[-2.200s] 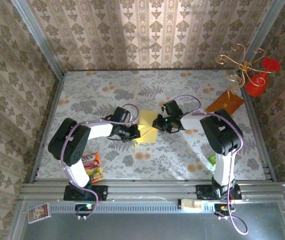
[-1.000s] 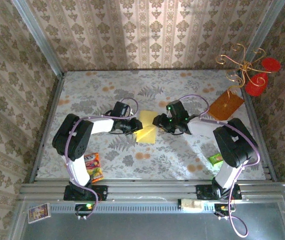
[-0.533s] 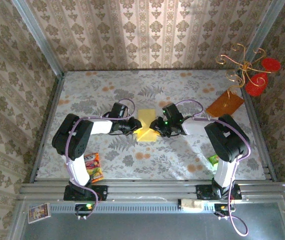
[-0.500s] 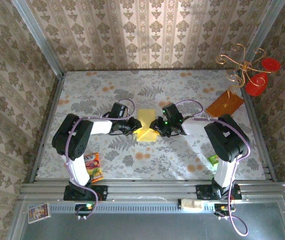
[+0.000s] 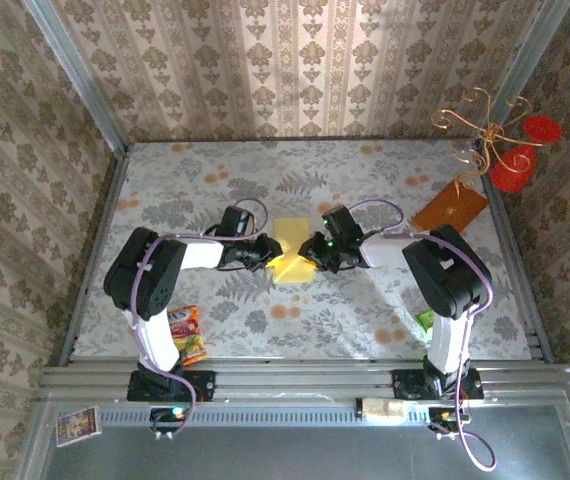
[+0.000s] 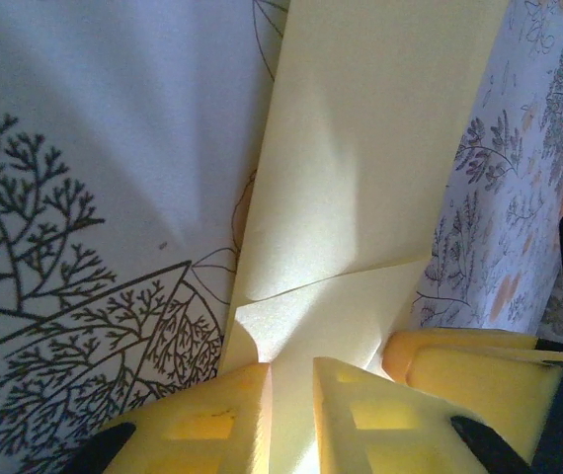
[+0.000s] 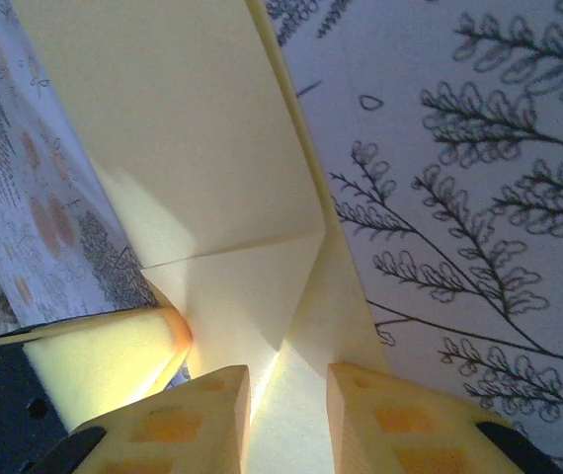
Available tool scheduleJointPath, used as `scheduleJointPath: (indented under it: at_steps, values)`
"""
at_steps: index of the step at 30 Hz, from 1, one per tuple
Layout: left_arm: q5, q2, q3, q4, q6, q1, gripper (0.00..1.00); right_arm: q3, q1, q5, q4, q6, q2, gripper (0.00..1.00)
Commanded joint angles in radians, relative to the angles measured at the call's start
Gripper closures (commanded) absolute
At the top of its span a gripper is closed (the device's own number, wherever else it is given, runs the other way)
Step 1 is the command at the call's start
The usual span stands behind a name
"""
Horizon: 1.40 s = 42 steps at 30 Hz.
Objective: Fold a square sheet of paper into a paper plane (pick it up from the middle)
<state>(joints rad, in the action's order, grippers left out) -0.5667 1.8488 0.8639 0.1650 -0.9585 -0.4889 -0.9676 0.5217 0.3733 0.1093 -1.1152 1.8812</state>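
Note:
The pale-yellow sheet of paper (image 5: 290,243) lies partly folded in the middle of the floral table, with a cross crease and an angled flap at its near end (image 6: 370,148) (image 7: 183,128). My left gripper (image 5: 267,254) (image 6: 291,370) meets the sheet's left edge. Its jaws stand a narrow gap apart, with a strip of paper showing between them. My right gripper (image 5: 311,252) (image 7: 288,375) is at the sheet's right edge. It straddles the folded flap with a wider gap. Each wrist view also catches the other gripper's yellow foam finger (image 6: 459,370) (image 7: 104,355).
An orange-brown board (image 5: 449,208) leans at the back right beside a gold wire stand with red discs (image 5: 495,140). Snack packets (image 5: 187,333) lie front left and a small green packet (image 5: 425,320) lies front right. Walls enclose the table on three sides.
My right gripper is still at the sheet's right edge and its jaws have narrowed. The left gripper has shifted slightly toward the sheet. The paper stays in place.

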Motion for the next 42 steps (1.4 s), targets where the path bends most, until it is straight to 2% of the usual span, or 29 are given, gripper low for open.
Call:
scheduleJointPath:
  at_steps: [1,19,27,42]
  values:
    - [0.021,0.047,-0.032,-0.055,-0.007,0.007,0.81,-0.031,0.004,-0.022,-0.002,-0.006,0.021,0.73]
    - [0.009,0.048,-0.045,-0.033,-0.011,0.009,0.81,-0.061,0.004,-0.056,-0.069,-0.001,0.047,0.74]
    - [0.000,0.047,-0.054,-0.029,-0.010,0.011,0.81,-0.080,0.003,-0.003,-0.024,0.010,0.068,0.74]
    - [-0.009,0.039,-0.066,-0.007,-0.035,0.022,0.81,-0.071,0.000,0.022,-0.007,0.020,0.072,0.74]
